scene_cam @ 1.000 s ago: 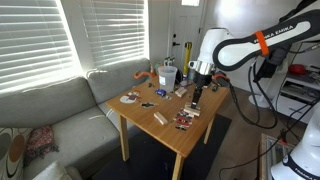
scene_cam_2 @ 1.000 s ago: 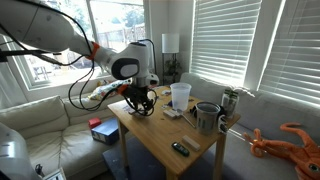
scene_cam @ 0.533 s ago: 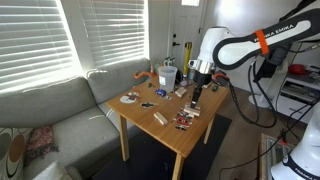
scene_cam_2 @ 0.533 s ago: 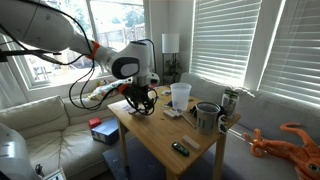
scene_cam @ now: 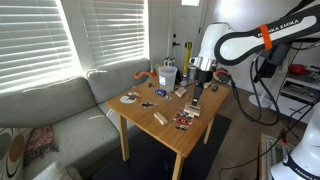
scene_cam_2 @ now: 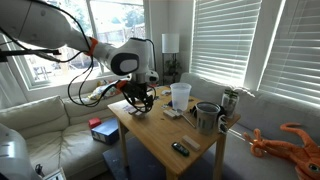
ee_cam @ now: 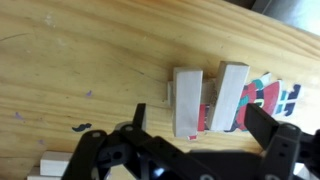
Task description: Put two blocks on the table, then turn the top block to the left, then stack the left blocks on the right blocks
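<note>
- blocks come first: two of them, the straight block [ee_cam: 188, 100] and the leaning block [ee_cam: 228, 97], rest across another block just in front of me in the wrist view.
- they are just beside each other. i cannot tell if they touch.
- red and black bits [ee_cam: 268, 100] lie right by the leaning block, on its far side from the straight block.
- a fourth block [ee_cam: 55, 165] lies well apart from them, low in the corner of the wrist view.
- my gripper [ee_cam: 195, 165] hangs over the pair. my fingers [ee_cam: 105, 155] are wide apart and i hold nothing.
- i think the first job is done, as two blocks are down on another block.
- i think the turn to the left is not done yet.
- i think the stacking is not done yet either. from above i see that two blocks sit on top of another.
- the straight block's long side runs up and down the wrist view, away from me.
- the leaning block's long side runs nearly the same way, but its far end tips a bit toward the red and black bits.
- the fourth block's long side runs across the wrist view, so it lies crosswise to the pair.
</note>
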Motion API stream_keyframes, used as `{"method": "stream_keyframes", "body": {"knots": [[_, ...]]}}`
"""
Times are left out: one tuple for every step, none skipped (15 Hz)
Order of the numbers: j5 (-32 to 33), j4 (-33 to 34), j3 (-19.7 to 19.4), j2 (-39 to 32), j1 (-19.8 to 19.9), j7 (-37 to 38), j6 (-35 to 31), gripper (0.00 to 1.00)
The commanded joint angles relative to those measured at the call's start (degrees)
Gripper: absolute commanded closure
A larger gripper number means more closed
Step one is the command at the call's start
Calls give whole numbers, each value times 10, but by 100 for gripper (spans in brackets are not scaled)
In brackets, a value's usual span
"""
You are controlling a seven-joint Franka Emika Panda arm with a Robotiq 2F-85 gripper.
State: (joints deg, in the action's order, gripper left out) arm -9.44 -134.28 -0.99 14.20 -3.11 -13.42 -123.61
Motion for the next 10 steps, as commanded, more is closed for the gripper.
{"method": "stream_keyframes", "body": {"knots": [[-5, 16, 8, 13, -2, 41, 33, 0], [-11, 24, 12, 11, -3, 63, 33, 0], [-12, 34, 16, 8, -4, 84, 39, 0], [-11, 45, 23, 3, -4, 114, 42, 0], [-16, 56, 27, -2, -7, 134, 48, 0], [-20, 67, 33, -8, -9, 155, 51, 0], [-21, 83, 41, -18, -11, 185, 57, 0], [-25, 95, 47, -26, -12, 211, 61, 0], [-22, 108, 55, -37, -13, 241, 63, 0], [-19, 121, 62, -48, -15, 266, 67, 0]]}}
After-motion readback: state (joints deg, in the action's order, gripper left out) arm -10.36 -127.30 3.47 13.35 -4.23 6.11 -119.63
